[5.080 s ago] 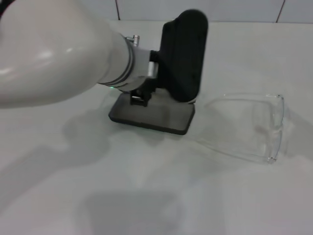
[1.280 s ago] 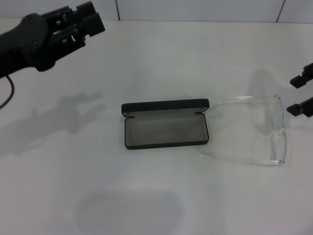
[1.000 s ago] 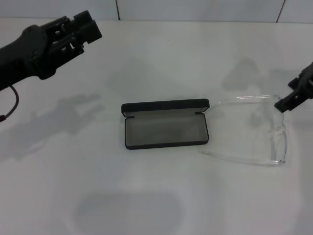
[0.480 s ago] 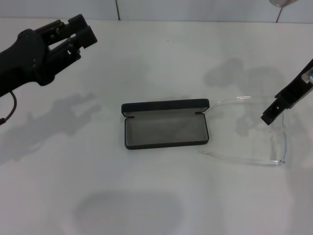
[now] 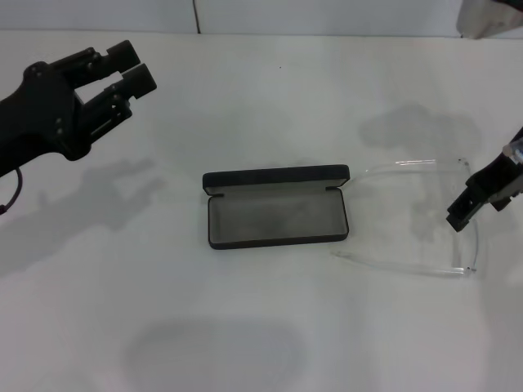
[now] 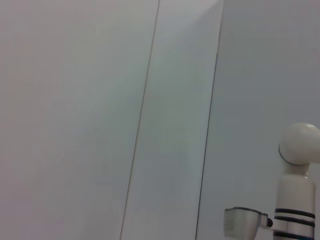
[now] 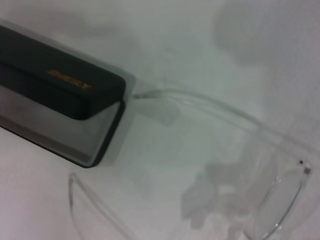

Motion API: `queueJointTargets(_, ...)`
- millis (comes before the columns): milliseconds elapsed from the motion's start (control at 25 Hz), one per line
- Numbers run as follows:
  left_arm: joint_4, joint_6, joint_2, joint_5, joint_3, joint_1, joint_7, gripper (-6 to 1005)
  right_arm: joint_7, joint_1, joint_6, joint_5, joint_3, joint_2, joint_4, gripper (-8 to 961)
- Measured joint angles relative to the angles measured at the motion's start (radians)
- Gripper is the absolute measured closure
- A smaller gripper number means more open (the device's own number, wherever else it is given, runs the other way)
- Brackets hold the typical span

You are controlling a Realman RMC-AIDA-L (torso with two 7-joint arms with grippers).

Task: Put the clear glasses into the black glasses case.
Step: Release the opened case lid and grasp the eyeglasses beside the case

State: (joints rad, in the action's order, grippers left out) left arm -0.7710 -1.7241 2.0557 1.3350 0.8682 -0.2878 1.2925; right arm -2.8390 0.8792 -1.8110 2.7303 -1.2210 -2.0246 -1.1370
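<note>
The black glasses case [image 5: 276, 219] lies open in the middle of the table, grey lining up and lid [image 5: 276, 177] folded back on its far side. In the right wrist view the case [image 7: 60, 80] shows its orange lettering. The clear glasses [image 5: 471, 237] lie on the table just right of the case, arms pointing toward it; their near arm [image 7: 235, 117] ends by the case's corner. My right gripper [image 5: 464, 206] hangs open just above the glasses' front lens. My left gripper [image 5: 129, 65] is raised at the far left, open and holding nothing.
The white table runs back to a tiled wall. A white part of the right arm [image 5: 490, 16] shows at the top right corner. The left wrist view holds only wall panels and a white robot link [image 6: 297, 190].
The left arm has left the case, which now lies fully open, and drawn back to the far left. The right gripper has come in from the right edge to above the glasses' lens.
</note>
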Motion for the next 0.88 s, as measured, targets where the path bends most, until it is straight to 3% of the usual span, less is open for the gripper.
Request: queueJointTargets(880, 0.012, -0.001, 0.008, 0.006, 0.004, -0.022, -0.008, 600, 0.041, -0.052, 0.156, -0.009, -0.009, 0.007, 0.096, 224)
